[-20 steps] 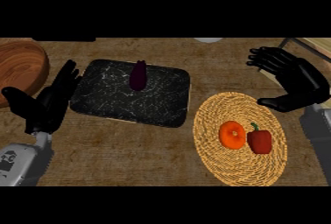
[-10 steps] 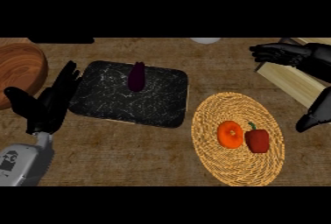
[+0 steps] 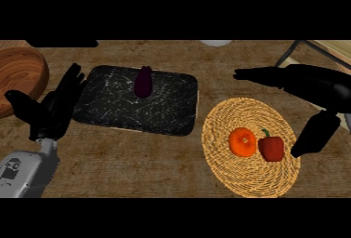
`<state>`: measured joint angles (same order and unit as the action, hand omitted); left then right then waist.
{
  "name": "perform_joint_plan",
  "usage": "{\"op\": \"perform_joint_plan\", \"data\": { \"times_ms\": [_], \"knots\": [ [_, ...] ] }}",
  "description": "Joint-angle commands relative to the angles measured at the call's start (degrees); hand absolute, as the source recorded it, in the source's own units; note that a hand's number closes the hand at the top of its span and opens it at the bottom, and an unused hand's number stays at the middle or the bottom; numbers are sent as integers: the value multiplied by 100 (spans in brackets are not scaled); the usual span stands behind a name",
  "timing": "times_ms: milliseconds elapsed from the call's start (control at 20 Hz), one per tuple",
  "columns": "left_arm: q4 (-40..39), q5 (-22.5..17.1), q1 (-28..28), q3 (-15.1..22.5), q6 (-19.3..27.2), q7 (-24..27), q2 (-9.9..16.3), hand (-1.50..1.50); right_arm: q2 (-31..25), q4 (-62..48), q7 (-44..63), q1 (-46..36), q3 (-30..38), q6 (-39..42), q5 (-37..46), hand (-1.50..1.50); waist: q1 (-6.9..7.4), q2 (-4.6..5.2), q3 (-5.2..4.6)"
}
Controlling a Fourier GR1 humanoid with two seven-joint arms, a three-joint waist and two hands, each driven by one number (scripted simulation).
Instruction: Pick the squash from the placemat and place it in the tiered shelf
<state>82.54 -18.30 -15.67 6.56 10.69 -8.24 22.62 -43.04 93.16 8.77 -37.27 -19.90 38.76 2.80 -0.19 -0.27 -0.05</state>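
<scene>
R hand (image 3: 302, 81) moved left, squash (image 3: 243, 142) round

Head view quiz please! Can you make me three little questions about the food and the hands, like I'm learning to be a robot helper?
1. True or false: the round orange squash lies on the woven placemat, right beside the red pepper.
2. Which thing lies on the dark tray? A) the eggplant B) a banana C) a spoon
3. Fill in: the right hand is above the placemat and holds ____, while the left hand rests open beside the tray.

Key: 1 true; 2 A; 3 nothing
</scene>
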Motion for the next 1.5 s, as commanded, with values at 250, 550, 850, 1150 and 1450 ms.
{"op": "perform_joint_plan", "data": {
  "times_ms": [250, 550, 850, 1150, 1450],
  "knots": [
    [71, 153, 327, -106, -166, 158, -160, 0, 503, 895, 720, 846, -793, -193, 1461, -150, 6, 21, 4],
    [30, 77, 17, -399, -326, -135, -82, 0, 575, 822, 957, 938, -989, -49, 2398, -150, 17, 24, 5],
    [185, 362, 120, -333, -391, -147, -326, 0, 682, 638, 427, 1255, -915, -92, 3249, -150, 22, 29, 6],
    [24, 428, 57, -660, -644, -152, -349, 0, 1329, 785, 734, 1373, -832, 344, 3662, -150, 22, 28, 4],
    [772, 580, 207, -734, -498, -679, -406, 0, 1150, 949, 107, 2101, -708, 72, 4192, -150, 21, 22, 6]
  ]
}}
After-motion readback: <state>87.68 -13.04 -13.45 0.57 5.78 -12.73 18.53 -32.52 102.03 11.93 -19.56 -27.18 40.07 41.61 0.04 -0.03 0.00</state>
